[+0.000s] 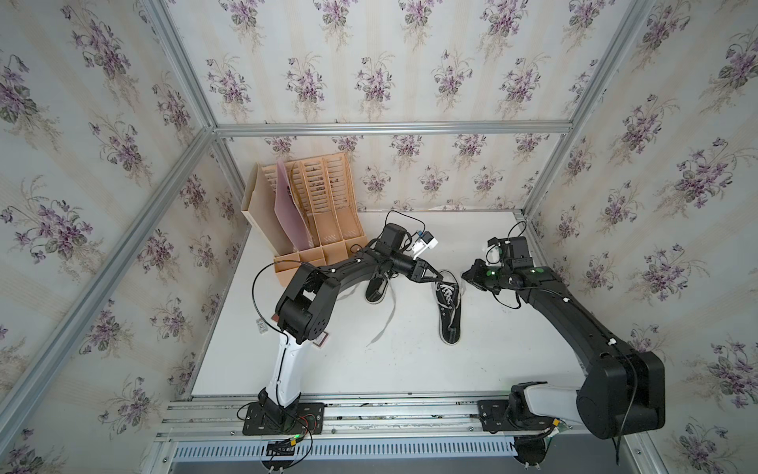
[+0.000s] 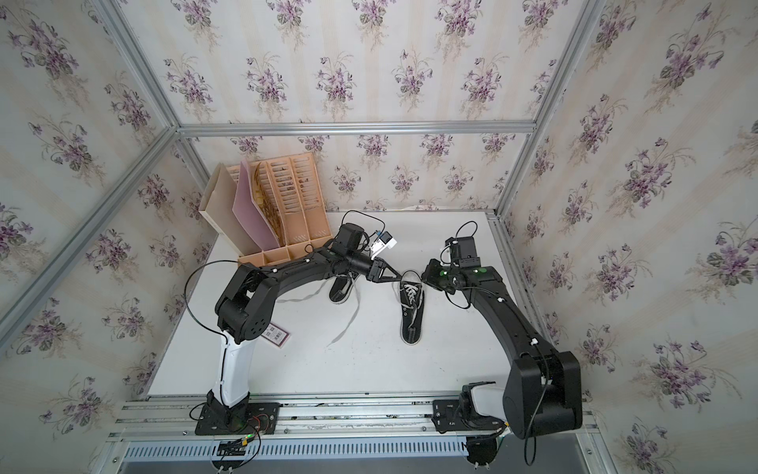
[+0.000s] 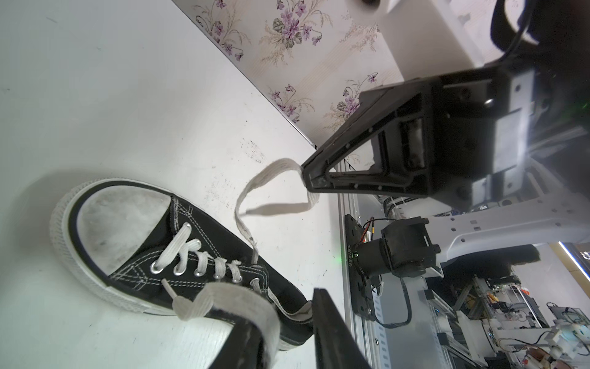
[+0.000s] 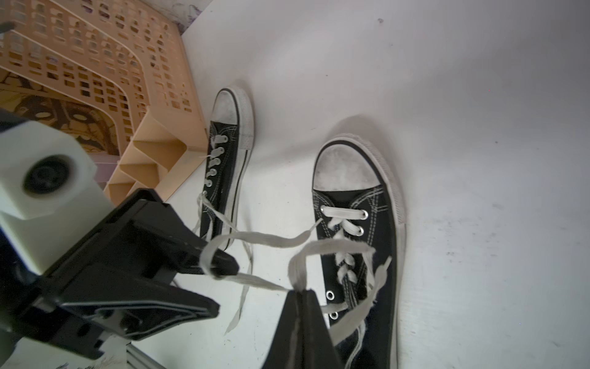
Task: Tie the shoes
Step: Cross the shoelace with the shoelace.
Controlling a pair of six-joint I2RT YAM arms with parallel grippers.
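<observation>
Two shoes lie on the white table point(image 1: 410, 369), toes toward the far wall, and by my reading neither is tied. The shoe on the right point(image 1: 449, 305) is the one in hand. It is laced through its eyelets, yet no knot or finished bow shows on it, and its lace ends are held up clear of the tongue. The shoe on the left point(image 1: 376, 287) lies partly under the left arm, just beside the tan file rack point(image 1: 316, 213). Its loose laces point(image 1: 379, 334) trail toward the near edge, and it looks untouched. So most of the work is left: the bow on the right, then the whole of the left.

The left arm bends at the elbow and runs rightward, with the left gripper point(image 1: 437, 274) pointing right above the far part of the shoe on the right. Its jaws stand apart and pinch nothing; one strand point(image 4: 255, 238) is merely draped round one finger point(image 4: 223, 262), its tip hanging free. The right arm reaches from the near right corner up and leftward, and the right gripper point(image 3: 306, 175) faces the left one, near but apart. Its jaws are clamped tight on a loop of lace point(image 3: 271, 209) that rises from the shoe on the right. Whether the draped strand and the loop are one length I cannot tell.
</observation>
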